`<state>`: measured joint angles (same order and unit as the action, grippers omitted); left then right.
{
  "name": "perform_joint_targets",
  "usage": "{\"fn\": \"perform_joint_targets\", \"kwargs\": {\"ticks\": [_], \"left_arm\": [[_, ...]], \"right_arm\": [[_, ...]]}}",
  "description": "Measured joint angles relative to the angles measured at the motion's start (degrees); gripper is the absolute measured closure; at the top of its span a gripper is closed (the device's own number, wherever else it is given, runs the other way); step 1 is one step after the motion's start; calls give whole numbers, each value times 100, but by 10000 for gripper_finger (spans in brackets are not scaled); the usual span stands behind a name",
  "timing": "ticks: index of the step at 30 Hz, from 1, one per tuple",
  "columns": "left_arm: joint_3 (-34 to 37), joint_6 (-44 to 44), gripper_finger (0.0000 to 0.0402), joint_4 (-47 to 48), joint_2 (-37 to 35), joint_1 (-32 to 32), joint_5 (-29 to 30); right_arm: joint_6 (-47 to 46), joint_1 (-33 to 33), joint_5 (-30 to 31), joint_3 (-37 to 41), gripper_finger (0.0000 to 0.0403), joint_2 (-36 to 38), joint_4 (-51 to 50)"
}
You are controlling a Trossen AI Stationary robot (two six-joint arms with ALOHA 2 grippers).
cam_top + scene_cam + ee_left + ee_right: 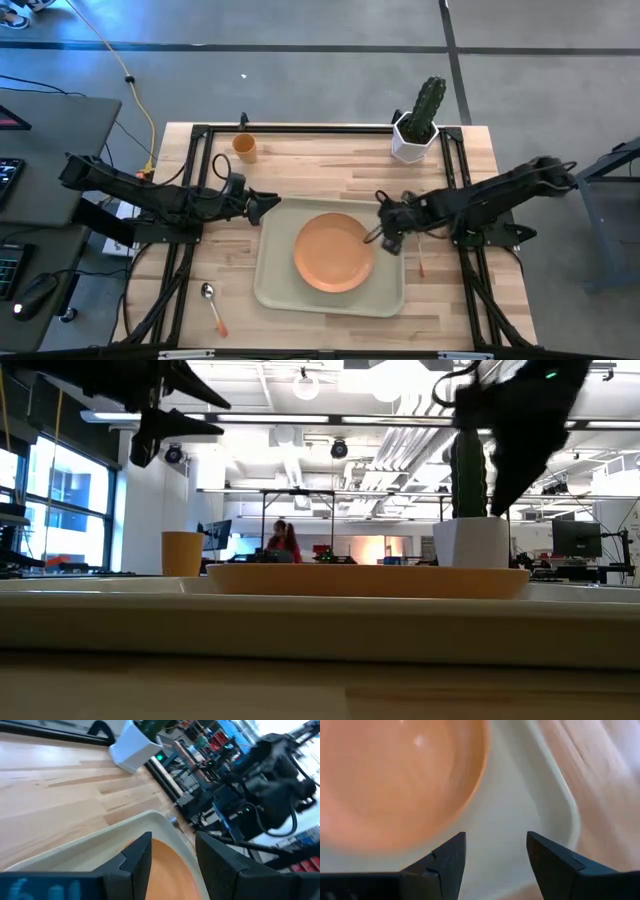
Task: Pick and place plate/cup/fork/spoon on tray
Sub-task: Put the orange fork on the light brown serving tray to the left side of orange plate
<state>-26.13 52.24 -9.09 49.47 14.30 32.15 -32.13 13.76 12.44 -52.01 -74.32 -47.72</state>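
No text, label, brand, number or sign can be read anywhere; blurred pale marks on the dark band along the left wrist view's lower edge stay illegible.

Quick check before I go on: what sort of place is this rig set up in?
Probably a large open lab or workshop. The low view shows a high ceiling with exposed ducts, a person at far workbenches and monitors. The high view shows a concrete floor around the wooden table.

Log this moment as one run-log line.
plate: on tray | right claw: open, over tray beside plate | left claw: open, at tray's edge | cup, spoon, fork: on table
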Motion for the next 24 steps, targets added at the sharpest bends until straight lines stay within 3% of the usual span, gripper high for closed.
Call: {"fn": "perform_joint_targets", "kwargs": {"ticks": [6, 13, 24], "left_arm": [[-4, -246, 259, -368, 106, 274, 148], [-4, -244, 259, -535, 313, 381, 329], [0, -145, 259, -552, 424, 392, 305]], "right_arm": [[3373, 21, -476, 0, 214, 403, -929], [6029, -145, 128, 0, 215, 236, -1921], [8223, -925, -141, 656, 214, -77, -1712]]}}
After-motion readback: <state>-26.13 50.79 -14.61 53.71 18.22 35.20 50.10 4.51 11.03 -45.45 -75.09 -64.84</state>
